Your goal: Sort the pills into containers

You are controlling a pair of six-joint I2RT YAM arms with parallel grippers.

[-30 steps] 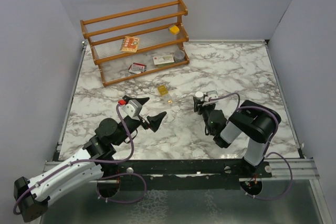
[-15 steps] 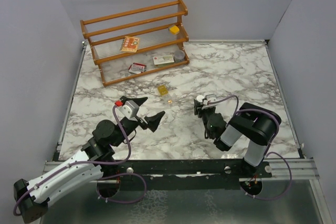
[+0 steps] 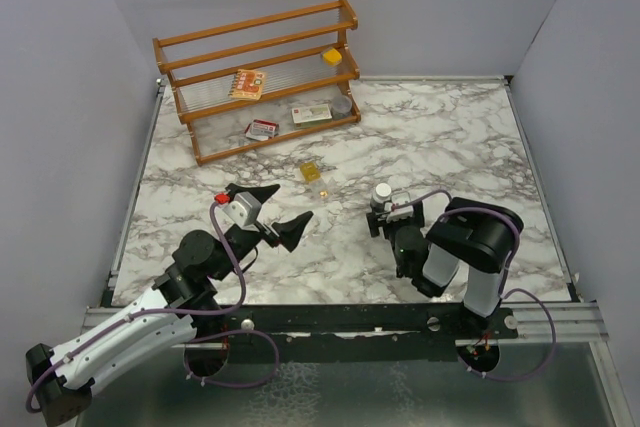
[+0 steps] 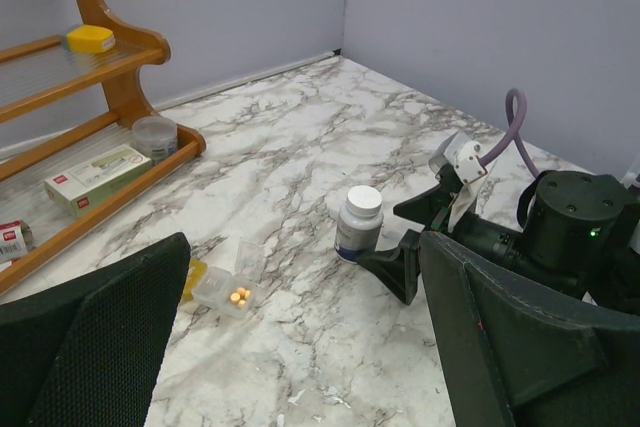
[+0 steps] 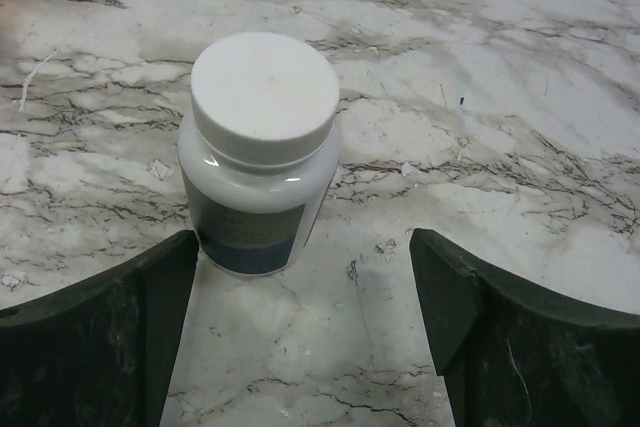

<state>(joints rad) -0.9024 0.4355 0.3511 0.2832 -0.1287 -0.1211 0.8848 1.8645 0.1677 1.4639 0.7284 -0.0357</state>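
The pill bottle [image 3: 381, 193], white cap and white body, stands upright on the marble; it also shows in the left wrist view [image 4: 358, 224] and the right wrist view [image 5: 262, 147]. My right gripper [image 5: 305, 347] is open and empty just behind the bottle, which stands off the tip of its left finger, not between the jaws. Several tiny yellow pills [image 4: 240, 295] lie in a small clear vial [image 4: 222, 287] with its lid open, next to a yellow piece. My left gripper [image 4: 300, 367] is open and empty, above the marble and short of the pills [image 3: 311, 172].
A wooden rack [image 3: 260, 77] stands at the back left. It holds flat printed boxes [image 3: 311, 114], a yellow cube [image 3: 331, 55] and a low round grey tin [image 3: 343, 104]. Grey walls close in the table on three sides.
My right gripper has let go of the bottle and drawn back toward its base, leaving the bottle standing. My left gripper has shifted slightly left.
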